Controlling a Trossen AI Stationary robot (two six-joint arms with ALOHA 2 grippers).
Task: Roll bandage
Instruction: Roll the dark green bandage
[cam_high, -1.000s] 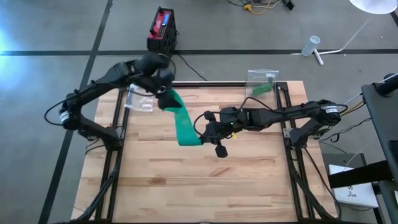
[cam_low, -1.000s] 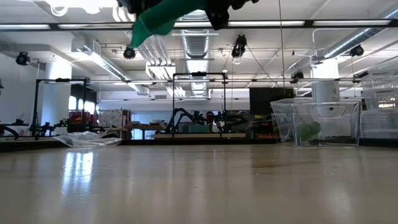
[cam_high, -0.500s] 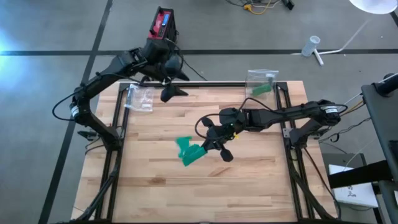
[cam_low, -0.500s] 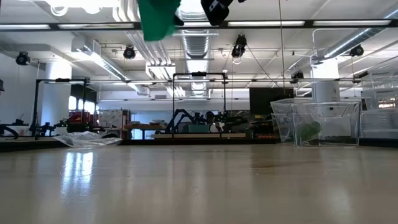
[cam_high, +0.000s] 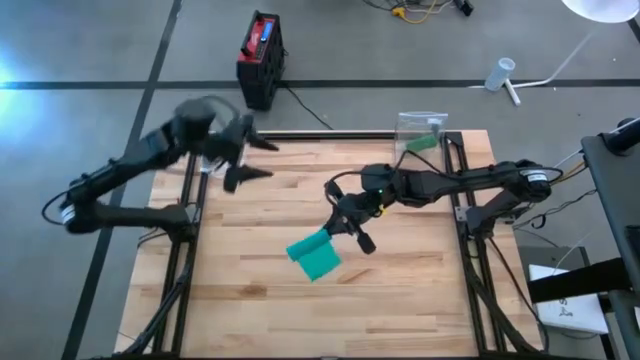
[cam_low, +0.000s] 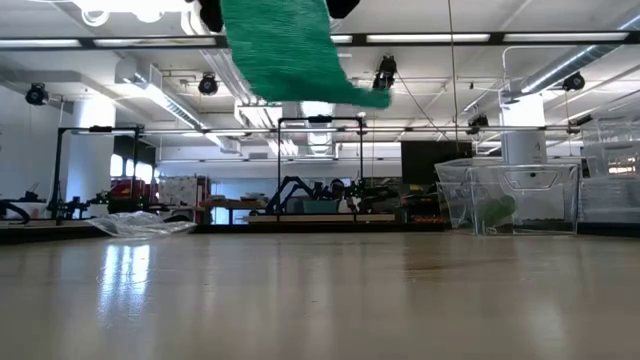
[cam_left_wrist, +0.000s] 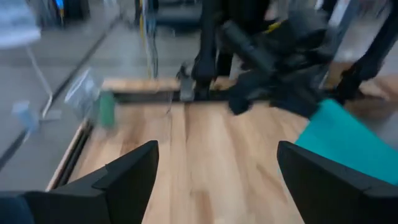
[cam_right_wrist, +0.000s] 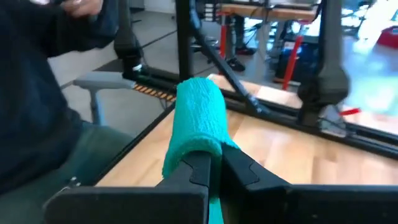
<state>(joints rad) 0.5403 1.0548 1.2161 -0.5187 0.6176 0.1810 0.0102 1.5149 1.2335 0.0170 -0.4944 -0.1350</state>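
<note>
My right gripper (cam_high: 345, 226) is pinched on the green bandage (cam_high: 314, 256), which hangs in the air above the middle of the wooden table (cam_high: 400, 310). Farther back, near the table's far left corner, my left gripper (cam_high: 248, 160) hovers with fingers spread, holding nothing

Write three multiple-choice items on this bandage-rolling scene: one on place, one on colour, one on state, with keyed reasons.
1. Where is the left gripper?
A. Near the table's far left corner
B. Beside the right gripper
C. On the bandage

2. What colour is the bandage?
A. White
B. Green
C. Red

3. How does the right gripper stand?
A. Open, empty
B. Shut on the bandage
C. Resting on the table

Key: 1 A, the high view shows it there, far from the other arm. 2 B, green in every view. 3 B, the right wrist view shows fingers pinching it aloft.
</note>
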